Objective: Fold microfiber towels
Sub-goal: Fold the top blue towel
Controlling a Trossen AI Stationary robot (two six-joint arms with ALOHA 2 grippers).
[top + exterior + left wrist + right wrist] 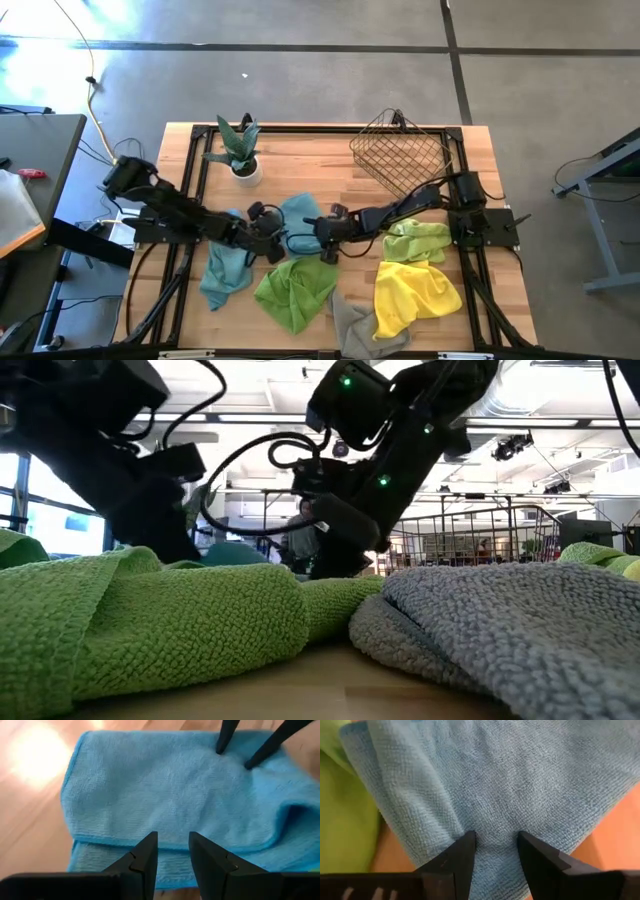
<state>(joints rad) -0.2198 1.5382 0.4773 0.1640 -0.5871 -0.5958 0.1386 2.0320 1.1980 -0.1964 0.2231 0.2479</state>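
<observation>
A pale wooden slatted worktop [300, 150] is set on grey concrete floor. The folded teal-blue microfiber towel [300, 215] lies under both grippers' part-open fingers [145, 857], left gripper [172, 851] and right gripper [496, 847], nothing gripped.

Wooden table [480, 160] with six towels [300, 290], wire basket [400, 155], potted plant [240, 150]

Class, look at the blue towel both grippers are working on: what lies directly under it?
Under the blue towel, bare wooden table shows beyond its edges, and a lower folded layer peeks out near the left gripper. Whatever is beneath its middle is covered.
</observation>
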